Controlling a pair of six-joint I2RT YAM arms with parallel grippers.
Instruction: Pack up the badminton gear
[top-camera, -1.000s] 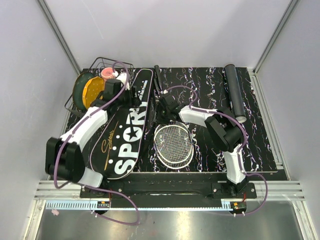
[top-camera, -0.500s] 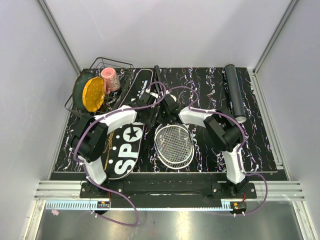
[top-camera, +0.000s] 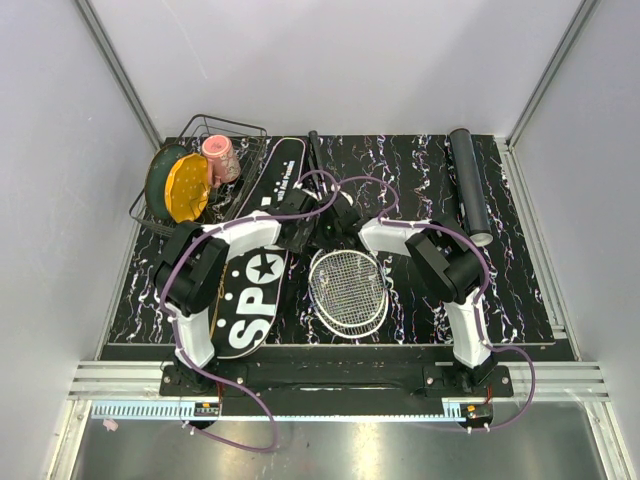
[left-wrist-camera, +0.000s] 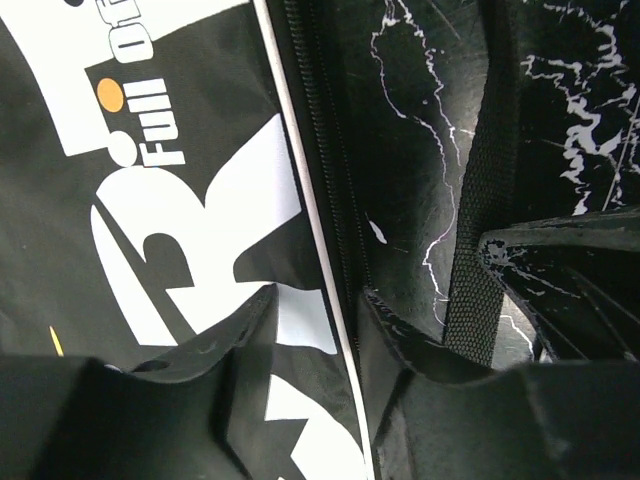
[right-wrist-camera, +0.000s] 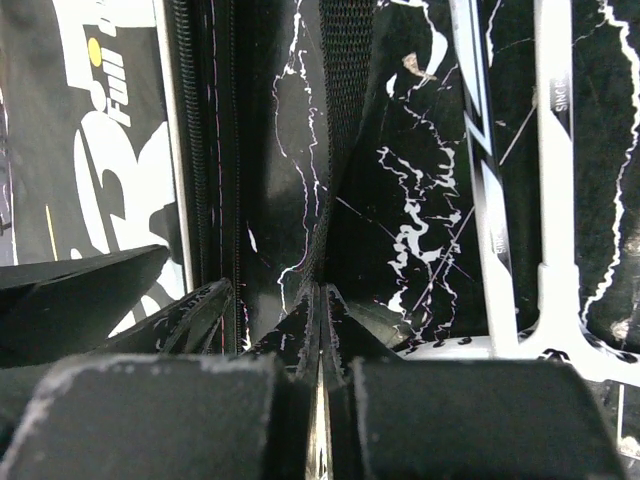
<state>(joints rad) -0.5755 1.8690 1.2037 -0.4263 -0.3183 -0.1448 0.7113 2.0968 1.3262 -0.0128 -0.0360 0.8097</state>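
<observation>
bag (top-camera: 245, 312): big, black, "SPORT" lettering. It lies flat and lengthwise on the desk (top-camera: 520, 280), narrow end away from the arm bases. Everything below is relative to it.

- left claw (left-wrist-camera: 318, 305): at the bag's right edge, about mid-length, with the arm lying across the lettering. One finger (left-wrist-camera: 235, 335) is on the printed face, the other just past the zipper (left-wrist-camera: 335, 200). The white piping (left-wrist-camera: 300, 180) runs between them. Clear gap; it is open around that edge.
- right claw (right-wrist-camera: 320, 292): just right of the same edge, right beside the left claw. The fingers are pressed together on a black webbing strap (right-wrist-camera: 345, 110) that runs alongside the zipper.
- racket (top-camera: 347, 290): flat on the desk just right of the bag. The strung head is level with the bag's wide near half. The shaft runs up along the bag's right side, and the handle ends by the narrow end.
- black tube (top-camera: 468, 185): well to the right of the bag, lying lengthwise.
- wire basket (top-camera: 228, 122): just left of the bag's narrow end. It holds a yellow plate (top-camera: 186, 188) and a green plate (top-camera: 158, 172) on edge, and a pink cup (top-camera: 220, 157) on its bag side.
</observation>
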